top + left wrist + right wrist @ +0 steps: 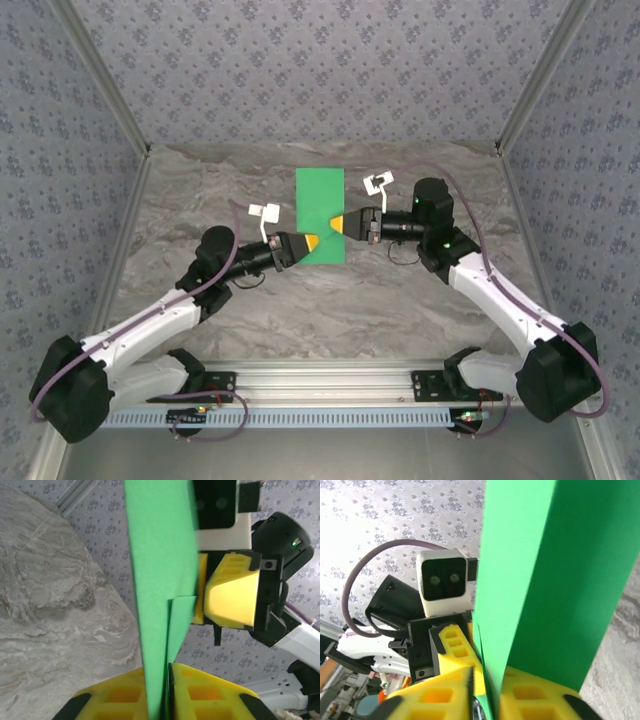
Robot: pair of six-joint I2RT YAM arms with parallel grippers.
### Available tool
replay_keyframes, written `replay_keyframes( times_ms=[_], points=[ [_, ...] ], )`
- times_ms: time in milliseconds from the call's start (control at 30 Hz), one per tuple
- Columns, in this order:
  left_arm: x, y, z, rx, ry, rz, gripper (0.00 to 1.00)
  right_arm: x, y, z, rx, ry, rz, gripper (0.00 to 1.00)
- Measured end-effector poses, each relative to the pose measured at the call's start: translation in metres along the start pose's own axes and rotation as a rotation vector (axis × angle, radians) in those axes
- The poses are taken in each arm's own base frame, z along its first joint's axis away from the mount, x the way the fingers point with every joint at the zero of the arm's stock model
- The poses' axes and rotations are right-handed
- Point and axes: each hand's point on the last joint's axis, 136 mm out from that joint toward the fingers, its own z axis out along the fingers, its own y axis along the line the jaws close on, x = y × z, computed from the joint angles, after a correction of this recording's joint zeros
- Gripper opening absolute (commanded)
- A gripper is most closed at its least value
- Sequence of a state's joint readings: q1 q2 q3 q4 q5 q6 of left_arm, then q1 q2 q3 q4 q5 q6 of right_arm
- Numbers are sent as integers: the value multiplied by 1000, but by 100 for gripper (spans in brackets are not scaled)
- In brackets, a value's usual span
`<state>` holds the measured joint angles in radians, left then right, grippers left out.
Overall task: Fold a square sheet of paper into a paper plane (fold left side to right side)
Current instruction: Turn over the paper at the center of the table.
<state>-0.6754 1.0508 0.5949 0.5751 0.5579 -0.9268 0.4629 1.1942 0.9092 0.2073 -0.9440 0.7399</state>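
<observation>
Now the square sheet of paper point(320, 200), folded into a narrow rectangle, is held up well above the middle of the desk point(200, 190). The left fingers point(313, 243) are pinched shut on its left edge toward the near end. The right fingers point(337, 222) are clamped on its right edge, just beside them.

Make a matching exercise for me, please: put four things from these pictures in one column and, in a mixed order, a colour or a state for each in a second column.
Column one
1. left gripper
2. right gripper
3. sheet of paper
4. table

Column two
A. grey, with a marbled pattern
B. bright green
C. shut on the paper's right edge
D. shut on the paper's left side, nearer the arm bases

Pairs: 1-D, 2-C, 3-B, 4-A
</observation>
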Motion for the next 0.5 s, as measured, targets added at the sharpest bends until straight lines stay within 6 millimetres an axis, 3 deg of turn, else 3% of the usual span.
replay_keyframes(
  times_ms=[133,233,400,500],
  points=[
    [-1,2,-7,-62,-15,35,0,2,-9,-11,87,-4,-17,46],
    [3,10,-9,-209,1,97,0,-3,-27,-31,275,-38,-53,54],
    [16,16,-7,-545,83,277,0,-7,-65,-98,740,-114,-121,69],
    [21,36,-4,-805,157,377,0,1,-84,-146,988,-152,-120,73]
  ],
)
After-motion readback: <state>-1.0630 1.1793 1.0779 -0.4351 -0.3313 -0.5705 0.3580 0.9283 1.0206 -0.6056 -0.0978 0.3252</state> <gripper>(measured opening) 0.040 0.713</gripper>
